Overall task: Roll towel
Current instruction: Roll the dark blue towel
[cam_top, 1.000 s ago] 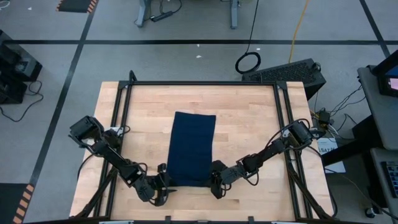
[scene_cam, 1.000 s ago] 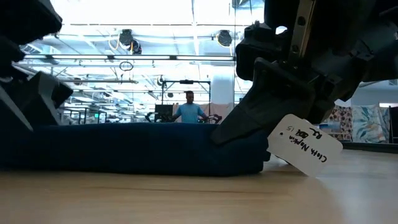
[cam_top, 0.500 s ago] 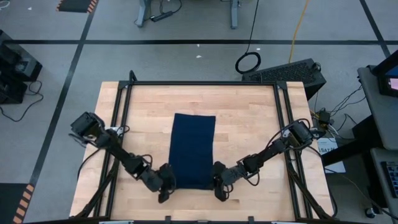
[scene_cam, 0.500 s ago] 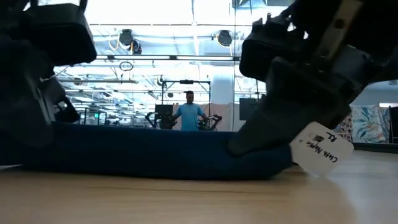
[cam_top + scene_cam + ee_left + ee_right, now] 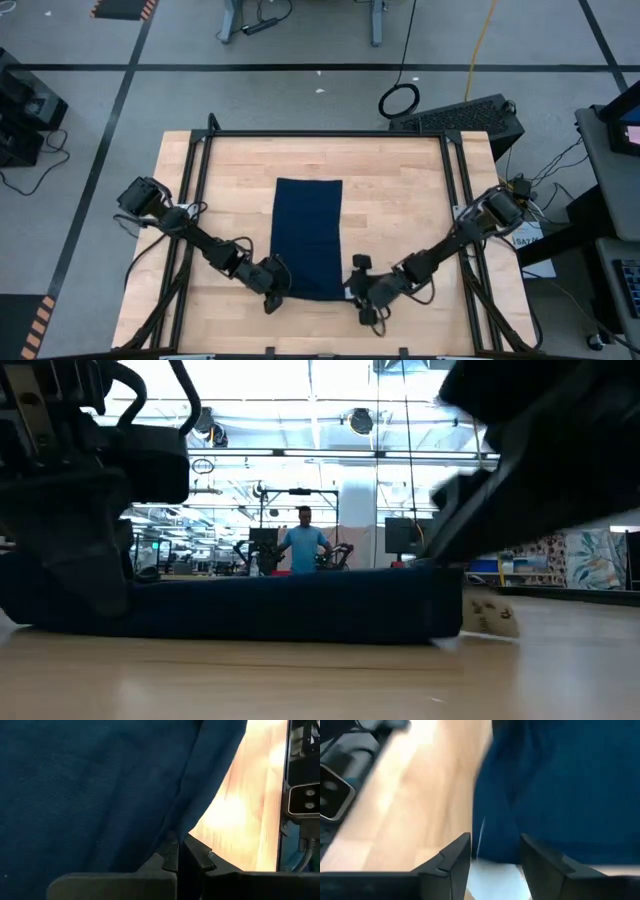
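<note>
Towel (image 5: 308, 238) lies flat mid-table, a long navy strip running from near edge toward far side. No roll visible yet from above. In the low view its near edge (image 5: 250, 605) looks thick, maybe a first fold or turn, but can't tell from that angle. White tag (image 5: 490, 618) sits on the wood just beside the towel's near corner on the right arm's side.

Left hand (image 5: 272, 280) is at the near corner on its side, fingers (image 5: 170, 855) pinched shut w/ the cloth edge caught between them; wrist view shows fabric draping up from the tips. So one corner is gripped.

Right hand (image 5: 362, 293) is just off the other near corner, fingers (image 5: 450, 857) apart w/ the towel's corner and tag showing between them, not touching as far as seen.

Progress, judged: early. Done: towel laid out straight, left corner taken. Left: right hand needs its corner, then both roll the near edge toward the far end along the whole length. Table (image 5: 400, 190) beyond the towel is bare wood.
</note>
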You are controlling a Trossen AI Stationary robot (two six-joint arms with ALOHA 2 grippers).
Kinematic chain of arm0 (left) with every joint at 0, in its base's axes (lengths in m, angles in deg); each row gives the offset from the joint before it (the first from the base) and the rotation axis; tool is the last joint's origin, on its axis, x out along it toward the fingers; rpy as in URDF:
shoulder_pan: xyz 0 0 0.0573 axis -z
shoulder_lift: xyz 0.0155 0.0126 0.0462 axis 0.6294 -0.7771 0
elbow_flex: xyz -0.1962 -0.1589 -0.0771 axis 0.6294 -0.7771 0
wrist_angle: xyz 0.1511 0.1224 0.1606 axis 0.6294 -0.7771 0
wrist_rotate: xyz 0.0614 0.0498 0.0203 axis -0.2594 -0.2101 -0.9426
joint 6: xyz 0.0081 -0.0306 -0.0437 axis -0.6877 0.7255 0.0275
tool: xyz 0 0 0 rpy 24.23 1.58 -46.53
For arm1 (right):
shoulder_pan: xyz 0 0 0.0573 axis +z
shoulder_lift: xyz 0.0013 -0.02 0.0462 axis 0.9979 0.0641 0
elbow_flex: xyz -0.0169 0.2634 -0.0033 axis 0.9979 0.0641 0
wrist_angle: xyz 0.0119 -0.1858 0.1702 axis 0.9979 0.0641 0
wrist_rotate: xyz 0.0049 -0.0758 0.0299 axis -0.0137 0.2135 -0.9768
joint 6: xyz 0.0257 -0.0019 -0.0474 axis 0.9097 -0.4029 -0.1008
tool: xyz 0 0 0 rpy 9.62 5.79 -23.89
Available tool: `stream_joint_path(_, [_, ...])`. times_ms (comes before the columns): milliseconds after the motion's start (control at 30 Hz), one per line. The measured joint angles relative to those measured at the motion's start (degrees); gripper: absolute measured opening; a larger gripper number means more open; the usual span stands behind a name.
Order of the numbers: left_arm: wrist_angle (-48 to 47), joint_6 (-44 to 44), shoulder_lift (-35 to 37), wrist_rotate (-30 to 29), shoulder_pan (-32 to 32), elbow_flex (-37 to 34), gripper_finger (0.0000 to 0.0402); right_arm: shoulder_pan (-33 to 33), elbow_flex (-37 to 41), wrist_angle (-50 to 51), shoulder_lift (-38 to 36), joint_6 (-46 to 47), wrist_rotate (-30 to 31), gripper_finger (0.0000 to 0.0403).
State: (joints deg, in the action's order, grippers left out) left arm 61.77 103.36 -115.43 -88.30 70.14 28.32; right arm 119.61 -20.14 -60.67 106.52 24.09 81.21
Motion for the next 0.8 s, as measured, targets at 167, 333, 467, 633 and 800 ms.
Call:
stream_joint_path(167, [1.3, 1.5, 0.0, 0.0, -0.9, 0.0, 0.0005, 4.1, -0.1, -8.2, 0.9, -14.4, 8.2, 0.0162])
stream_joint_path(333, [12.3, 1.5, 0.0, 2.0, -0.7, 0.0, 0.0005, 6.0, -0.1, -14.2, 3.8, -21.9, 8.9, 0.0162])
stream_joint_path(467, [17.1, 2.9, 0.0, 3.0, 0.2, 0.0, 0.0004, 6.8, -0.1, -14.9, 4.0, -24.4, 9.0, 0.0157])
stream_joint_path(633, [14.7, 4.5, -0.5, 2.0, 0.9, 0.0, 0.0004, 7.4, -0.2, -11.9, 4.0, -25.5, 11.8, 0.0136])
stream_joint_path(800, [13.2, 6.2, -0.8, 0.5, 1.2, -0.1, 0.0004, 6.6, -0.2, -9.6, 4.0, -23.9, 11.9, 0.0126])
